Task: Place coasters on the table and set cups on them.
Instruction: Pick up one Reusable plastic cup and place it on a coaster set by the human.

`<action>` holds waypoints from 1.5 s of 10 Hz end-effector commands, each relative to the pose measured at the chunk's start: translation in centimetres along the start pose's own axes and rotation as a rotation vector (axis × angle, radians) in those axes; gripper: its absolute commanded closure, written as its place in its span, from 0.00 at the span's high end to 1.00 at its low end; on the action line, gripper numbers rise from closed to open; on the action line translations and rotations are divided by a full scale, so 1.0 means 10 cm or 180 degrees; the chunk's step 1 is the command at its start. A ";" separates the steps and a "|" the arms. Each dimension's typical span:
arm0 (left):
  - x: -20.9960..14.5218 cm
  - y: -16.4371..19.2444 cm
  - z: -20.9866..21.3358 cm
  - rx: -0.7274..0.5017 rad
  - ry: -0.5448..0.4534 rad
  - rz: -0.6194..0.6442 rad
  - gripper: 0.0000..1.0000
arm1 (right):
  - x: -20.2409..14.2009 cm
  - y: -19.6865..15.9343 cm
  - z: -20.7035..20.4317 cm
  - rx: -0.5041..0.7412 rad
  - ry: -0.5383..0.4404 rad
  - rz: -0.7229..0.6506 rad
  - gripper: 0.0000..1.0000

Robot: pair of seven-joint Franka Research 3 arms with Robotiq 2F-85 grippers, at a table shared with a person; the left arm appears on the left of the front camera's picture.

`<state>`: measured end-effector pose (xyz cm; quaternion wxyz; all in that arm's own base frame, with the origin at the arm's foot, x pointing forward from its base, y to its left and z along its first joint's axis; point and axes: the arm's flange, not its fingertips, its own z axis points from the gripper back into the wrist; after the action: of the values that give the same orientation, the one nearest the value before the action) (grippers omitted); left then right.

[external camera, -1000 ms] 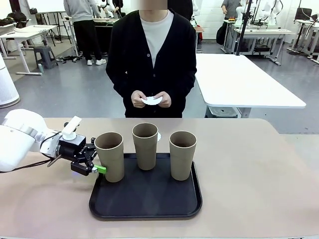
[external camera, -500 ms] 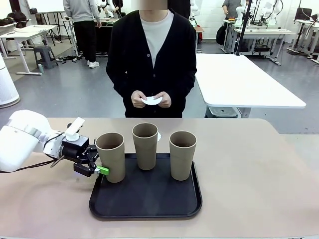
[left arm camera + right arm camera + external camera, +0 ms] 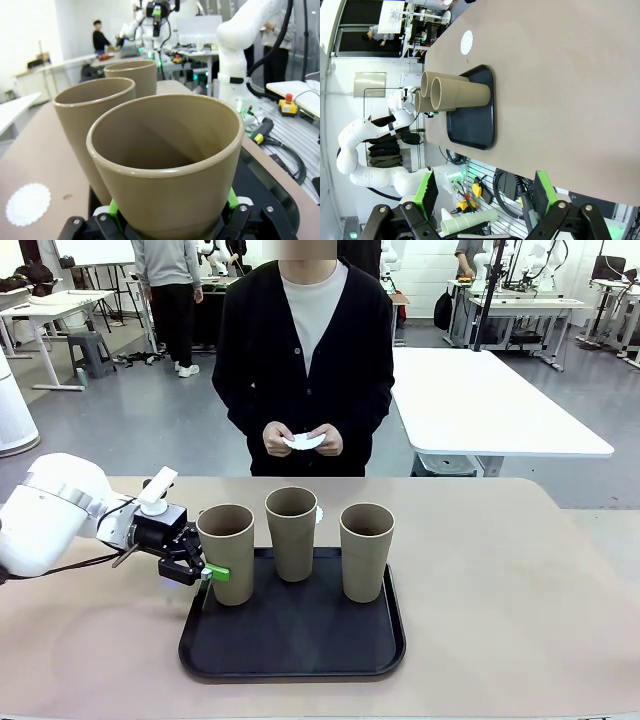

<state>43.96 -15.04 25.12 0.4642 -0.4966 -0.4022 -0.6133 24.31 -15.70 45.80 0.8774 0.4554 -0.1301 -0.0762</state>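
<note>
Three beige cups stand on a black tray (image 3: 300, 645): left cup (image 3: 227, 552), middle cup (image 3: 292, 532), right cup (image 3: 366, 550). My left gripper (image 3: 214, 571) comes in from the left, shut on the lower part of the left cup. In the left wrist view its green pads hug that cup (image 3: 165, 160) on both sides. One white coaster (image 3: 319, 513) lies on the beige table (image 3: 500, 580) behind the middle cup, also seen as coaster (image 3: 28, 203) and coaster (image 3: 466, 42). The person's hands hold another coaster (image 3: 305, 442). My right gripper (image 3: 485, 197) hangs open above the table, far from the tray (image 3: 472, 120).
The person stands at the far edge of the table, behind the tray. A white rectangular table (image 3: 480, 400) is behind on the right. Bare tabletop lies to the right of the tray and between the tray and the person.
My left gripper has shifted slightly right and away from the camera, and the left cup in it has moved a little right with it. The person's hands have not moved.
</note>
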 end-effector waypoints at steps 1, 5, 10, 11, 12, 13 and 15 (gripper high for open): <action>-0.31 -0.16 -0.04 0.0063 -0.0083 -0.0152 0.00 | 0.01 -0.01 0.00 0.0076 -0.0008 0.0043 1.00; 0.24 -0.15 0.09 0.0218 -0.0064 -0.0110 0.00 | 0.01 -0.01 0.00 0.0076 -0.0008 0.0043 1.00; 1.45 0.31 0.29 0.0783 0.0213 0.0161 0.00 | 0.01 -0.01 0.00 0.0076 -0.0008 0.0043 1.00; 1.59 0.38 0.31 0.0804 0.0217 0.0186 0.00 | 0.01 -0.01 0.00 0.0076 -0.0008 0.0043 1.00; 1.67 0.41 0.31 0.0835 0.0215 0.0240 0.00 | 0.01 -0.01 0.00 0.0076 -0.0008 0.0043 1.00; 1.67 0.36 0.31 0.0834 0.0273 0.0359 0.00 | 0.01 -0.01 0.00 0.0076 -0.0008 0.0043 1.00; 1.69 0.36 0.40 0.0774 0.0221 0.0152 0.00 | 0.01 -0.01 0.00 0.0076 -0.0008 0.0043 1.00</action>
<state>47.25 -15.26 42.61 0.5589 -0.4246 -0.4396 -0.5605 24.31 -15.70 45.79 0.8774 0.4554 -0.1300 -0.0763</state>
